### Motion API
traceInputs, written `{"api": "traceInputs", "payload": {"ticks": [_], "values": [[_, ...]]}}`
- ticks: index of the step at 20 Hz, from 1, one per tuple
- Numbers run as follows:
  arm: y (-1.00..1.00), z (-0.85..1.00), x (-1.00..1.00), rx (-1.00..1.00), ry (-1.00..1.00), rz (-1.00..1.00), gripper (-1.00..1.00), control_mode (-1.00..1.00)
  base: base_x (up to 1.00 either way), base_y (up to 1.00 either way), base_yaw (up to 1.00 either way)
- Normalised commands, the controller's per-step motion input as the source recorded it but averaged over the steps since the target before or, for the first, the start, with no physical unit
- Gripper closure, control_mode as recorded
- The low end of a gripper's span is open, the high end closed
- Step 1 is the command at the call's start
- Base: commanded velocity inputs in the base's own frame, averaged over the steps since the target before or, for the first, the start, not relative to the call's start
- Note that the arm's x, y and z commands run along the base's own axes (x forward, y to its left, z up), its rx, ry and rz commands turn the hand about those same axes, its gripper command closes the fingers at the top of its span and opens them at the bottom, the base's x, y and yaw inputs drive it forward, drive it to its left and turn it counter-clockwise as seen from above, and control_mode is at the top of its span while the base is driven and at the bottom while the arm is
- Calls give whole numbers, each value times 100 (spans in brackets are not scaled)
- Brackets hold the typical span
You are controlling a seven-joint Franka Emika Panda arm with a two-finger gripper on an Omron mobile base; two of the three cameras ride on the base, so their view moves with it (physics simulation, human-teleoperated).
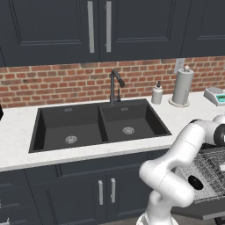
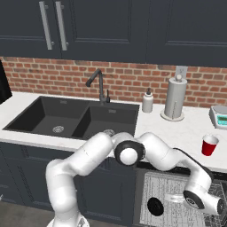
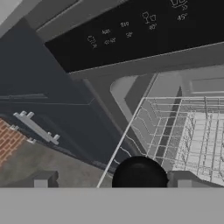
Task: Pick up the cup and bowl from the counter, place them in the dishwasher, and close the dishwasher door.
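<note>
A red cup (image 2: 209, 145) stands upright on the white counter (image 2: 177, 131), near its front edge above the dishwasher. Below it the grey wire rack (image 2: 177, 195) is pulled out, and a black round bowl (image 2: 155, 206) lies in its near left corner. My arm (image 2: 168, 155) reaches down over the rack. In the hand view my gripper (image 3: 113, 181) is open with nothing between its fingertips (image 3: 41, 180), right above the bowl (image 3: 140, 173) and the rack (image 3: 188, 131). The dishwasher door (image 3: 144, 39) is dropped open, its dark panel with white symbols showing.
A black double sink (image 1: 96, 125) with a dark faucet (image 1: 115, 85) sits in the counter. To the right of it stand a soap bottle (image 1: 157, 93), a paper towel roll (image 1: 183, 87) and a small scale (image 1: 215, 95). Navy cupboards with silver handles (image 1: 105, 191) flank the dishwasher.
</note>
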Motion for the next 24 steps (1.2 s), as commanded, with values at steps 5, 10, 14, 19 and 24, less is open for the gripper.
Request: {"api": "traceInputs", "payload": {"ticks": [5,10,14,19,24], "values": [[-1,100,-17,-19,5,0,-100,-100,0,0,0],[0,100,0,-28,18,-6,-100,-100,0,0,0],[-3,100,0,-28,17,-12,-100,-100,0,0,0],[0,100,-1,-33,13,-17,-100,-100,0,0,0],[24,100,0,-34,10,-27,-100,-100,0,0,0]]}}
